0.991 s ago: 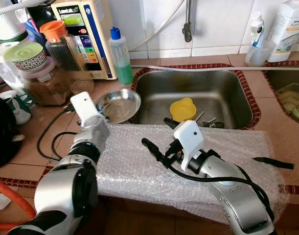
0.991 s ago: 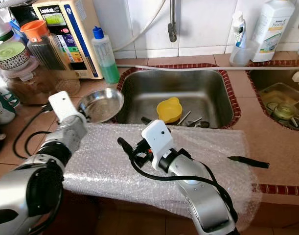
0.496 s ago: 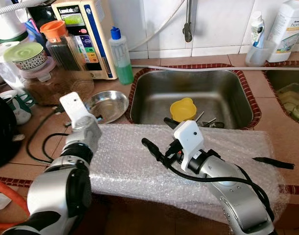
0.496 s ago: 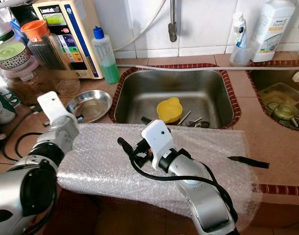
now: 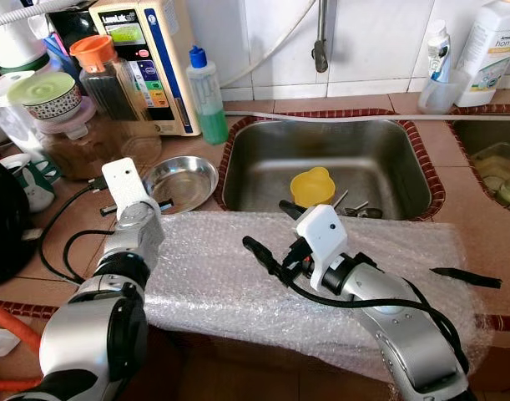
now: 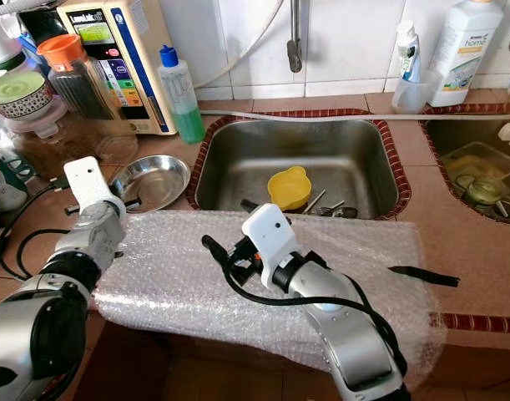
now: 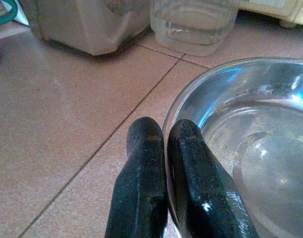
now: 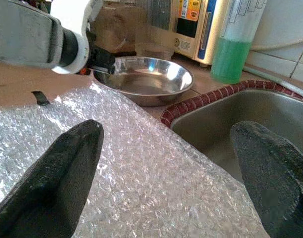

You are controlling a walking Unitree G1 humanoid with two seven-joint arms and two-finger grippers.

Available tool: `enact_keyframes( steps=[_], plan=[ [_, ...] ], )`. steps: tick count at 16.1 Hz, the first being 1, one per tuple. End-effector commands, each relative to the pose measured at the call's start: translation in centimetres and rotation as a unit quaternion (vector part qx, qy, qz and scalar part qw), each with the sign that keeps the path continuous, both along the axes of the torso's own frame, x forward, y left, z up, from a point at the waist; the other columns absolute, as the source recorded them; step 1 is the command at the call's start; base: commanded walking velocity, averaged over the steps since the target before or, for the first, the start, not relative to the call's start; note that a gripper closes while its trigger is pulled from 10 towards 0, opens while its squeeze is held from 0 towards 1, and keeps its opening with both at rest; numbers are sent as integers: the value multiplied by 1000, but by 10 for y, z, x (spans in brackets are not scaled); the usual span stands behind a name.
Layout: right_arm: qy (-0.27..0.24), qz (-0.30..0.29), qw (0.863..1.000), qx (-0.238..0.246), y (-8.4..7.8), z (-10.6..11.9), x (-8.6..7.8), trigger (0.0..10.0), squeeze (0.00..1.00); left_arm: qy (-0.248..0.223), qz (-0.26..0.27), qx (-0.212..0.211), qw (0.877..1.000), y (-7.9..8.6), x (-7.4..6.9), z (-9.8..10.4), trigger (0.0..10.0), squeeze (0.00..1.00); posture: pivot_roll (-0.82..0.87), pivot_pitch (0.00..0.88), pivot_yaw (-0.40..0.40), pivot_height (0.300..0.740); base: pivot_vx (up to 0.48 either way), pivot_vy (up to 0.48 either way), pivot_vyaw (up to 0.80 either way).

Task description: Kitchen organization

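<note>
Here, from the head views, a shallow round stainless-steel bowl (image 5: 182,181) sits on the terracotta-tiled counter (image 5: 67,242) just left of the rectangular steel sink (image 5: 263,171), with a bottle of green liquid with a blue cap (image 5: 205,96) behind it against the white wall tiles. The left gripper (image 5: 164,203) reaches to the bowl's near rim, while a sheet of clear bubble wrap (image 5: 229,280) lies across the counter's front edge, just in front of the sink. The right gripper (image 5: 271,238) hovers over that sheet, near the sink's front edge, and a yellow plastic cup (image 5: 312,185) lies inside the sink beside some cutlery. A small black strip (image 5: 466,277) rests on the counter to the sink's front right. In the left wrist view, the two black fingers (image 7: 141,193) are pressed close together with the bowl's thin rim pinched between them, a clear jar standing beyond the bowl. In the right wrist view, the right gripper's fingers (image 8: 57,183) are spread wide apart above the bubble wrap, holding nothing, and the bowl shows beyond the sheet, beside the sink's corner.
</note>
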State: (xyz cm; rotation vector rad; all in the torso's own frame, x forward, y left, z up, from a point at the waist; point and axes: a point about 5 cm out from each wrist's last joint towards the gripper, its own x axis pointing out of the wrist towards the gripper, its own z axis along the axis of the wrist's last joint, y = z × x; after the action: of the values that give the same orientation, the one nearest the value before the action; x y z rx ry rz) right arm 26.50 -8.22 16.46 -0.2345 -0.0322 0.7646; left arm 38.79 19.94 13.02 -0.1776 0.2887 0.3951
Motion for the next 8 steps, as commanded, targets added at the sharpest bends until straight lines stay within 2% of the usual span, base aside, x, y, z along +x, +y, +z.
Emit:
enact_keyframes(
  steps=[1, 3, 6, 7, 8],
  plan=[
    [-11, 5, 1000, 0, 0, 4, 2, 10000, 1000, 2, 3, 6, 1000, 12, -3, -2, 0, 0, -370, 69, 140, 740, 0, 0, 0],
    [-14, 2, 1000, -1, -2, 5, 5, 10000, 1000, -17, 4, 12, 1000, 16, -4, 0, 0, 0, -365, 68, 142, 740, 0, 0, 0],
    [-21, -5, 1000, -1, -5, 7, 8, 10000, 1000, -95, 14, 46, 994, 22, -5, 18, 0, 0, -361, 69, 146, 740, 0, 0, 0],
    [-23, -8, 1000, 0, -6, 8, 10, 10000, 1000, -134, 16, 63, 989, 23, -6, 28, 0, 0, -361, 69, 146, 740, 0, 0, 0],
    [-26, -16, 1000, 1, -8, 8, 12, 10000, 1000, -192, 11, 95, 977, 24, -9, 44, 0, 0, -352, 70, 147, 740, 0, 0, 0]
  ],
)
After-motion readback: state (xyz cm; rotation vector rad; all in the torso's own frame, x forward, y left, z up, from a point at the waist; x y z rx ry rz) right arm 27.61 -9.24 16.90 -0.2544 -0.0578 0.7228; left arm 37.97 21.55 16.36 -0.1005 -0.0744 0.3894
